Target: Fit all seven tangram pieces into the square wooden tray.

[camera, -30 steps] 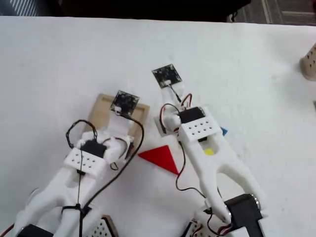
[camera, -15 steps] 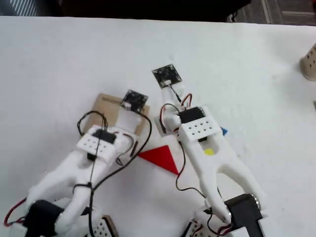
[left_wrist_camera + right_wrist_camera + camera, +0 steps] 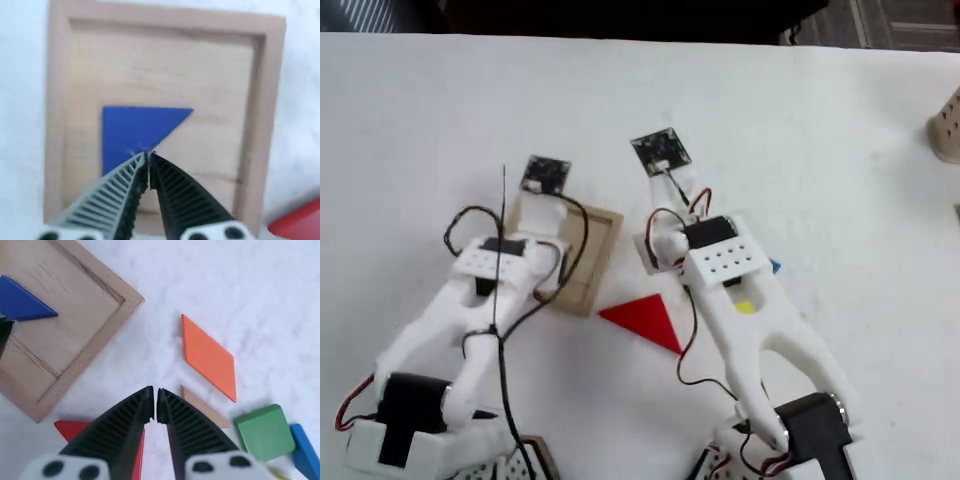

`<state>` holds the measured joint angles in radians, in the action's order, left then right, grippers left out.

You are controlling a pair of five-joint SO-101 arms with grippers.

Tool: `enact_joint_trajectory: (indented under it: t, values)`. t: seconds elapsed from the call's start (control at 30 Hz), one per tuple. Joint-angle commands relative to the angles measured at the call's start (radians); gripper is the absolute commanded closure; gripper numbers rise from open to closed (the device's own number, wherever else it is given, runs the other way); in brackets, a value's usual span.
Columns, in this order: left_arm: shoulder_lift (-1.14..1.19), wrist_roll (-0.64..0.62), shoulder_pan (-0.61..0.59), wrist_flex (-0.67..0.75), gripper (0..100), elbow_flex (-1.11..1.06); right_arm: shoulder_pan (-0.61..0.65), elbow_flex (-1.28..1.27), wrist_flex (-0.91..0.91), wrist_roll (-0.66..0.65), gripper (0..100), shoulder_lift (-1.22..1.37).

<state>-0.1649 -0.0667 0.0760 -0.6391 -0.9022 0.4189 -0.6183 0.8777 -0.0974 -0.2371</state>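
The wooden tray (image 3: pixel 272 100) lies flat on the white table (image 3: pixel 800 130), right beneath the left pincer (image 3: pixel 148 156). One piece is in it, a blue triangle (image 3: pixel 137 130), flat on the tray floor and apart from all four rims. The left pincer's tips hang over the triangle's slanted edge. They are pressed together with barely a slit between them and nothing in their grip (whether they touch the piece I cannot tell). In the high view the left arm (image 3: pixel 500 265) stretches forward from its base at the near table edge, its wrist bent down over the tray.

The right pincer (image 3: pixel 155 407) is likewise narrowed to a slit and holds nothing. It points down at bare table just outside the tray's rim. Beyond its tips lies an orange diamond-shaped piece (image 3: pixel 209 357). Close beside one jaw is a thin tan triangle (image 3: pixel 205 407), with a green square (image 3: pixel 262 432) just beside that and a second blue piece (image 3: pixel 305 447) next to the square. A red triangle (image 3: pixel 75 430) lies partly under the other jaw, between the two arms in the high view. The right arm (image 3: pixel 720 265) reaches forward from its base, and a yellow piece (image 3: pixel 744 307) peeps out from under it.
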Motion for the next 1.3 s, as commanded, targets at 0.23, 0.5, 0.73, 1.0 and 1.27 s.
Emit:
enact_joint_trajectory:
  t: [0.23, 0.5, 0.73, 1.0, 1.27]
  values:
    - [-0.005, 0.005, -0.038, 0.095, 96, 0.028, -0.005, 0.008, -0.019, 0.012, 98.1, -0.042]
    - [-0.002, -0.029, -0.038, 0.141, 96, 0.028, -0.002, 0.006, -0.019, 0.012, 98.1, -0.042]
    - [0.101, -0.149, -0.054, 0.155, 96, 0.081, -0.001, 0.006, -0.019, 0.012, 98.1, -0.033]
    - [0.157, -0.15, -0.07, 0.103, 96, 0.157, -0.001, 0.006, -0.019, 0.012, 98.1, -0.033]
    - [0.137, -0.152, -0.11, 0.106, 96, 0.176, -0.001, 0.008, -0.019, 0.012, 98.1, -0.035]
